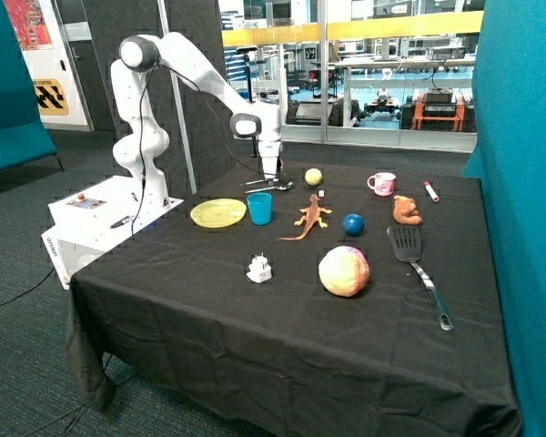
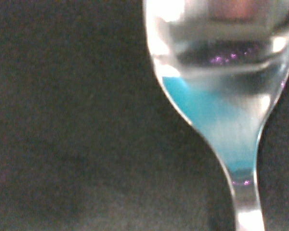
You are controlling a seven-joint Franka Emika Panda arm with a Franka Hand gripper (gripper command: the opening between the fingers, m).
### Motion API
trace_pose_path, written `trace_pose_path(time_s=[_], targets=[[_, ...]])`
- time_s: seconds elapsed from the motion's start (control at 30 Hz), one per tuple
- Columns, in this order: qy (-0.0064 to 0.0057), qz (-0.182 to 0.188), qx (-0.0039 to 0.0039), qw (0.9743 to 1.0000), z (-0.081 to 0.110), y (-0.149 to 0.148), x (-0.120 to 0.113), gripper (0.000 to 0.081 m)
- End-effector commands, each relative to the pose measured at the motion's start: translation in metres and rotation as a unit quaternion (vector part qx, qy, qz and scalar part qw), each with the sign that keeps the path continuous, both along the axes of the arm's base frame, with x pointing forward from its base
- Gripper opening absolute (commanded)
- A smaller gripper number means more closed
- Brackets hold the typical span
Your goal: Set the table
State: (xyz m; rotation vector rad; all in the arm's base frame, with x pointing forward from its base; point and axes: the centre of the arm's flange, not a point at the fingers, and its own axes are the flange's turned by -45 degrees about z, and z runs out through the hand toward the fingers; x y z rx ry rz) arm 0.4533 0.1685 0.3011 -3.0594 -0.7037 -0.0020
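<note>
Black cloth drapes the tabletop [image 1: 209,319], which carries a yellow plate [image 1: 217,213] with a blue cup [image 1: 259,208] just beside it, the start of a place setting as we judge it. Our white arm reaches down behind the cup, its pincer [image 1: 270,175] low over a metal spoon [image 1: 271,187] lying on the cloth. We cannot tell whether the pincer is clenched or released. A toy lizard [image 1: 310,218], balls, a mug [image 1: 381,183] and a spatula [image 1: 417,262] lie scattered farther off, not yet arranged. Only the outside view shows this layout. The wrist view adds what it hides: the spoon's [image 2: 221,86] bowl very close, mirroring the cup's blue, so we judge cutlery comes next.
</note>
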Motion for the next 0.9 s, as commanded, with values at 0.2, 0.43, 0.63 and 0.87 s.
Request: trace_pose_path(time_s=[0.2,0.43,0.63,0.87], targets=[[0.0004,-0.012,-0.00129,0.9999,-0.021,-0.006,0.006,0.0501],[0.0004,-0.010,-0.00129,1.0000,-0.026,-0.005,0.001,0.0492],[0.0004,-0.004,-0.00129,1.0000,-0.025,-0.004,0.000,0.0485],[0.0004,0.000,-0.00129,1.0000,-0.027,-0.003,-0.002,0.0483]])
